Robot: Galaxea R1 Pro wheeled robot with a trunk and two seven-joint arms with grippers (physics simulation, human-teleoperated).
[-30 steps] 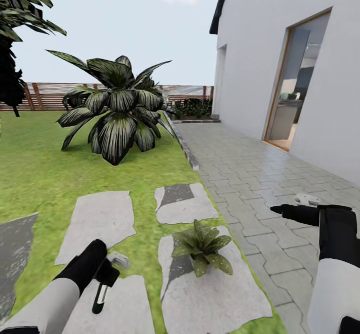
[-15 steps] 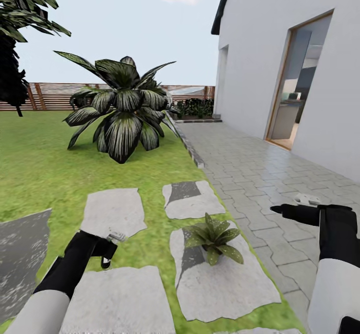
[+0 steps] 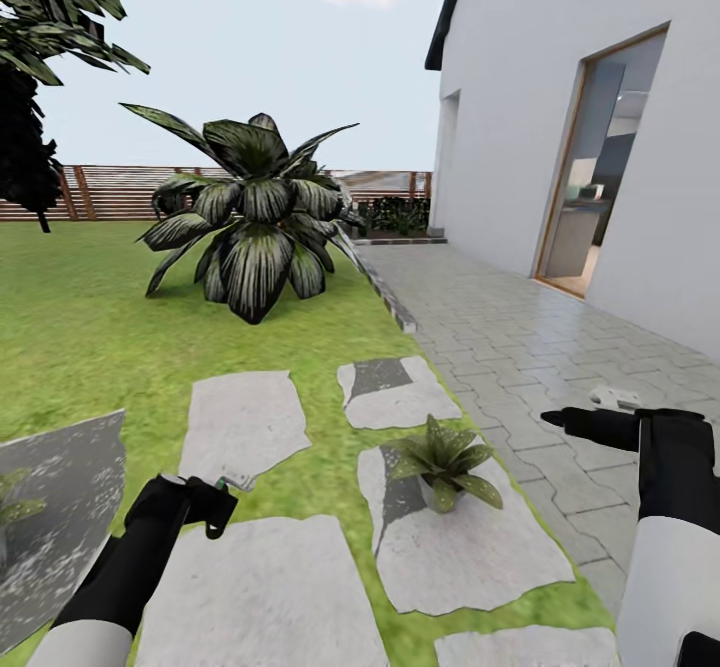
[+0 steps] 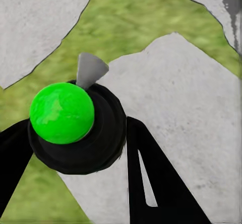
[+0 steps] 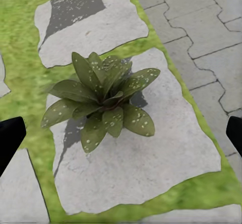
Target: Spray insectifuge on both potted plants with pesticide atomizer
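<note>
Swinging up from a downward hang, the atomizer (image 3: 235,480) is now held roughly upright in the left gripper (image 3: 207,507), its grey nozzle head towards the lawn ahead. That looks like aiming, so spraying seems about to start rather than under way. The whole head view has also shifted, so the camera moved; the plant (image 3: 443,459) did not. It sits on a slab (image 3: 480,557) near the paving, to the right of the nozzle and apart from it. The right gripper (image 3: 560,417) holds the same pose over the paving as before. Counted here: one atomizer, one potted plant for certain, one big dark palm-like plant (image 3: 250,217), six slabs (some cut by the edge), two grippers. A few leaves at the left edge may be the second pot; I cannot tell.

In the left wrist view, the bottle is seen end-on as a bright green round (image 4: 62,112) inside a dark ring, with the grey trigger (image 4: 91,69) poking out beyond it. The black fingers (image 4: 156,183) pinch it from both sides. Below lie grass and three slabs, with no plant in line.

In the right wrist view, one rosette (image 5: 103,100) sits on its slab, leaves speckled pale. The fingertips (image 5: 10,133) stand far spread at either edge, holding nothing.
</note>
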